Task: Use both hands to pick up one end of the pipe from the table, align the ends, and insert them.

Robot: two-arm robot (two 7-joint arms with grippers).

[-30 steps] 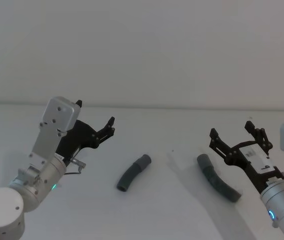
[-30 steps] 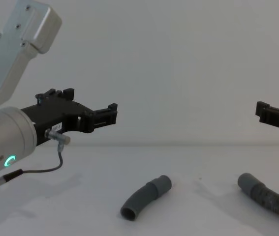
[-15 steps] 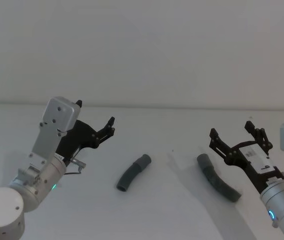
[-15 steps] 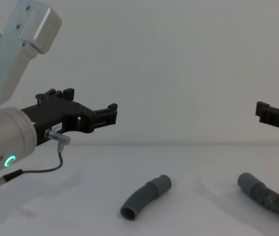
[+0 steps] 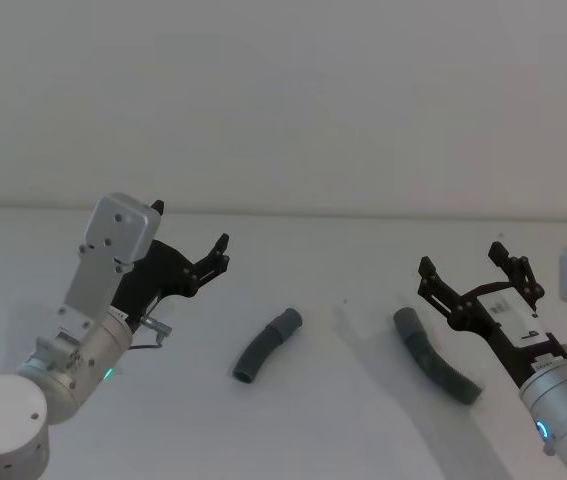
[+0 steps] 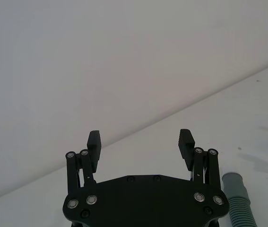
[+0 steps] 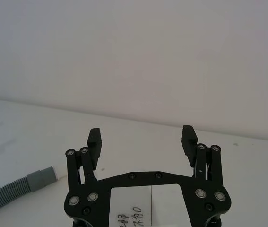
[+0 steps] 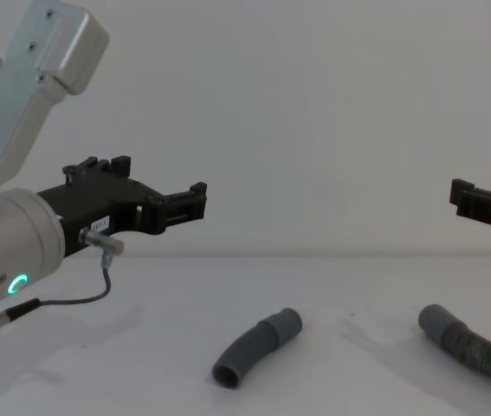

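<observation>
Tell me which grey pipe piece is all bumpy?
The long ribbed hose lying near the right gripper. The short elbow tube in the middle is smooth and curved.

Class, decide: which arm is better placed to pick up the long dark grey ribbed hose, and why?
The right arm. The black right tool, open, hovers near the long dark grey ribbed hose on the robot's right; the open left tool sits far across, past the short curved grey elbow tube.

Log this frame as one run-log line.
phase: pre-grasp | left gripper: open, raised, left of elbow tube | right gripper: open, raised, near ribbed hose | both pieces: apart on table, not joined
</observation>
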